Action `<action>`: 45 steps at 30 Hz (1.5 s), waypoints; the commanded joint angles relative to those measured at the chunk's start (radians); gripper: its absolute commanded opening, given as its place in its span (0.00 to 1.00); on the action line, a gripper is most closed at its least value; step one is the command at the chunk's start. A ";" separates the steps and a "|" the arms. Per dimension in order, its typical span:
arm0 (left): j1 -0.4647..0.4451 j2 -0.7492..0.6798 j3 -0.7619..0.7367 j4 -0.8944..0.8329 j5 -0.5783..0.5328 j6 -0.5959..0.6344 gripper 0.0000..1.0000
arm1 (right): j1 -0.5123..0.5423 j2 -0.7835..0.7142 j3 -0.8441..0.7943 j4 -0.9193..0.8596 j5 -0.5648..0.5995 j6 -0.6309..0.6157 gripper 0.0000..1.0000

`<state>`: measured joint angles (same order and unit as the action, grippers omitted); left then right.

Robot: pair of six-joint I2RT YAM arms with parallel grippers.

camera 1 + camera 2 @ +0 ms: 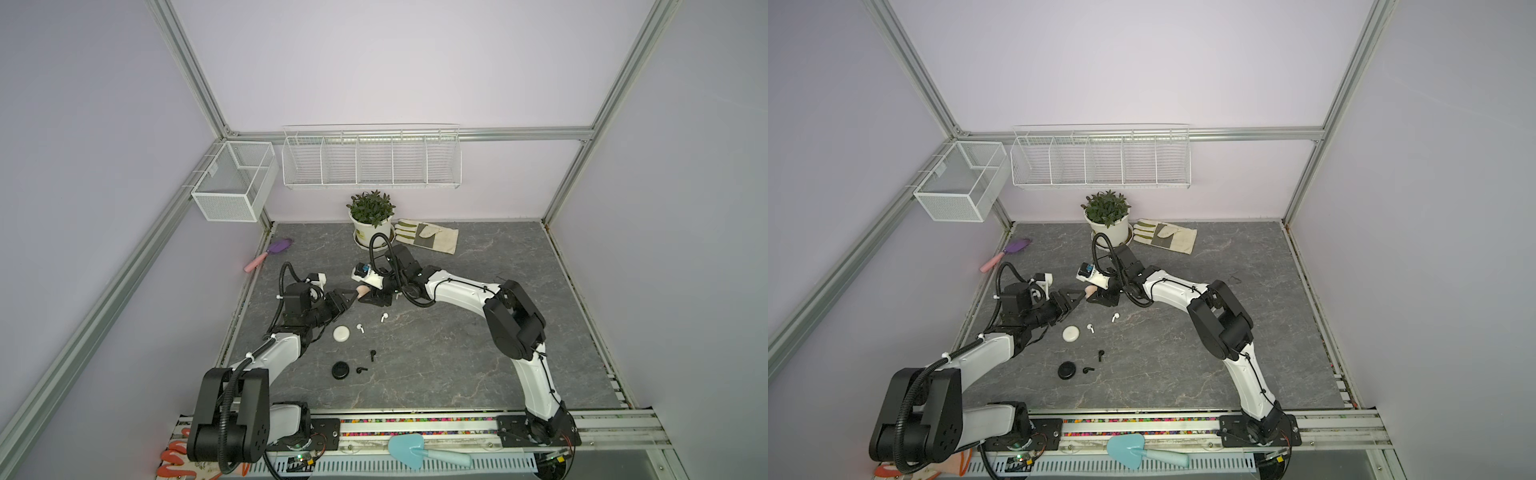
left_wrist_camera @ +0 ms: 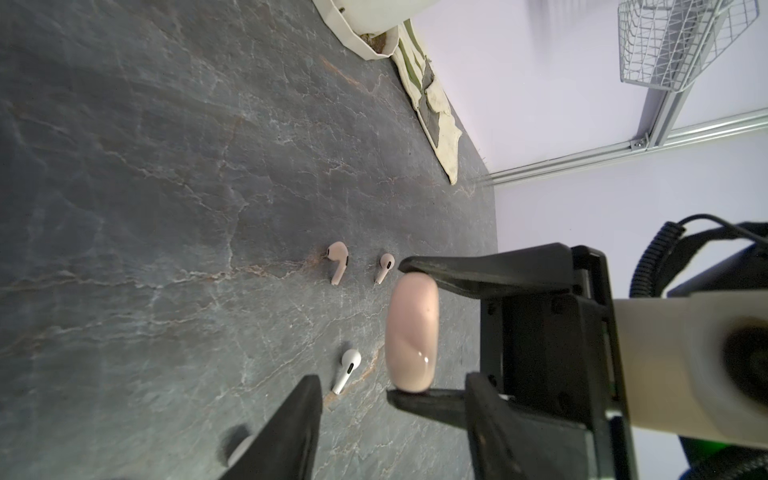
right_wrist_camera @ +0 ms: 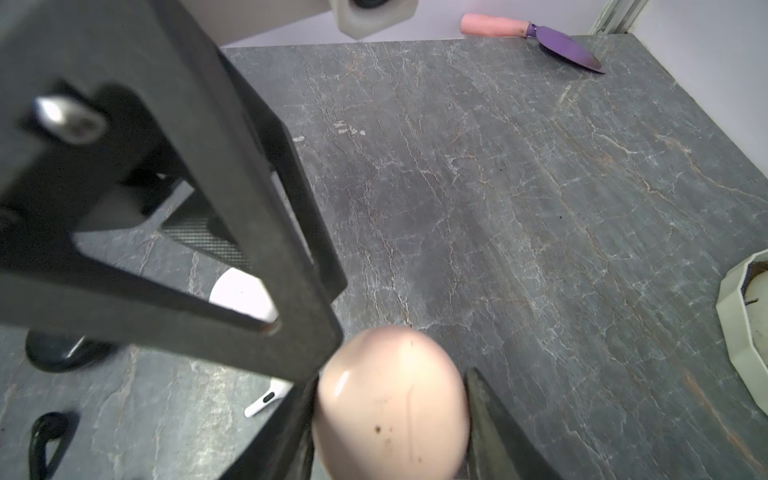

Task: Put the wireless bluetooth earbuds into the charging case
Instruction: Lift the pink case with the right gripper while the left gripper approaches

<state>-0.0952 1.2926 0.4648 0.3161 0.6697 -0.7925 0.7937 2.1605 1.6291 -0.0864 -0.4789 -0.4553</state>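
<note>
My right gripper is shut on a pink round charging case, held on edge above the table. My left gripper is open, with a finger on either side of the case's near end and gaps showing. Two pink earbuds lie beyond the case. Two white earbuds and two black earbuds lie on the table. A white case and a black case sit shut beside them.
A potted plant, a work glove and a purple trowel lie along the back of the grey table. Two wire baskets hang on the walls. A blue trowel rests on the front rail.
</note>
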 commanded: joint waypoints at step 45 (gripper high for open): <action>-0.189 -0.009 -0.068 0.444 -0.041 0.081 0.00 | -0.098 -0.332 -0.058 -0.283 -0.210 0.102 0.82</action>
<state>-0.2291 1.3106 0.4076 0.6651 0.6834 -0.7963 0.7673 1.9816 1.5951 -0.2607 -0.5304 -0.4080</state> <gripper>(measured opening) 0.180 0.819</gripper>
